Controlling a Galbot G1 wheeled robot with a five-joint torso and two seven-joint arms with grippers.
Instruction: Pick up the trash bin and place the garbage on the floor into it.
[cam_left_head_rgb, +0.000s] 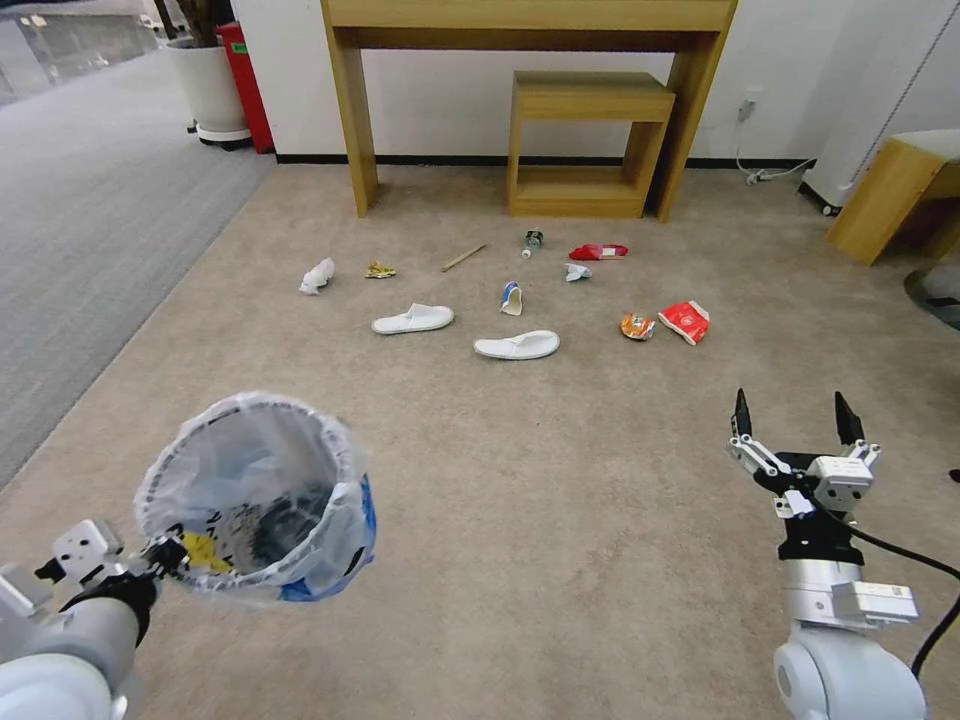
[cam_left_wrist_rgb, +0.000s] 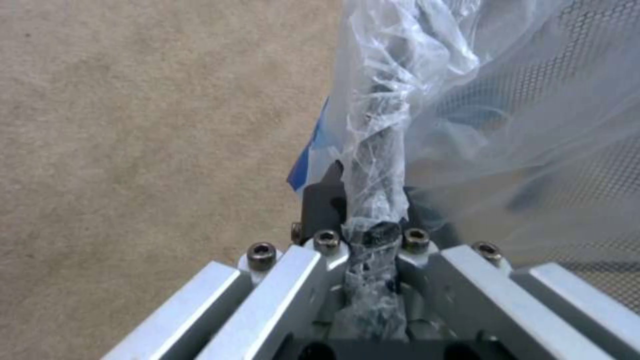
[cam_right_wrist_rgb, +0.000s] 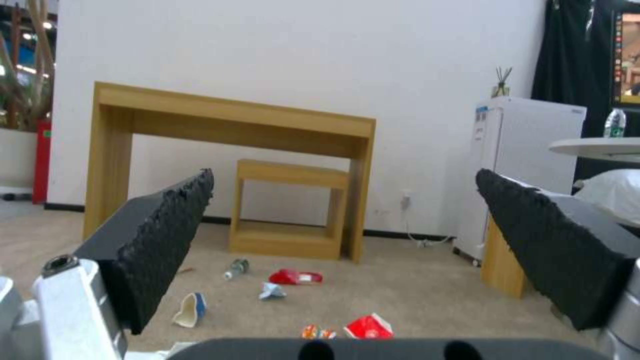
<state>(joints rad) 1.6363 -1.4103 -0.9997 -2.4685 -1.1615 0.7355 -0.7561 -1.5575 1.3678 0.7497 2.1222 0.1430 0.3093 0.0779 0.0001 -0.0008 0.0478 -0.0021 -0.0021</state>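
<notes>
My left gripper (cam_left_head_rgb: 165, 555) is shut on the rim of the trash bin (cam_left_head_rgb: 255, 495), which hangs tilted above the beige floor (cam_left_head_rgb: 560, 480) at the near left. The left wrist view shows the fingers (cam_left_wrist_rgb: 327, 242) clamping the bag-wrapped rim of the bin (cam_left_wrist_rgb: 533, 125). The garbage lies ahead: two white slippers (cam_left_head_rgb: 413, 319) (cam_left_head_rgb: 517, 345), crumpled paper (cam_left_head_rgb: 317, 276), a wooden stick (cam_left_head_rgb: 464, 258), a small bottle (cam_left_head_rgb: 532, 241), a carton (cam_left_head_rgb: 511, 297), and red (cam_left_head_rgb: 685, 321) and orange (cam_left_head_rgb: 637, 326) packets. My right gripper (cam_left_head_rgb: 795, 420) (cam_right_wrist_rgb: 345, 174) hovers open and empty at the near right.
A wooden desk (cam_left_head_rgb: 530, 20) with a low stool (cam_left_head_rgb: 590, 145) under it stands against the far wall. Grey carpet (cam_left_head_rgb: 90, 220) and a white planter (cam_left_head_rgb: 210, 90) lie to the left. Wooden furniture (cam_left_head_rgb: 885, 195) and a white fridge (cam_right_wrist_rgb: 513, 165) stand at the right.
</notes>
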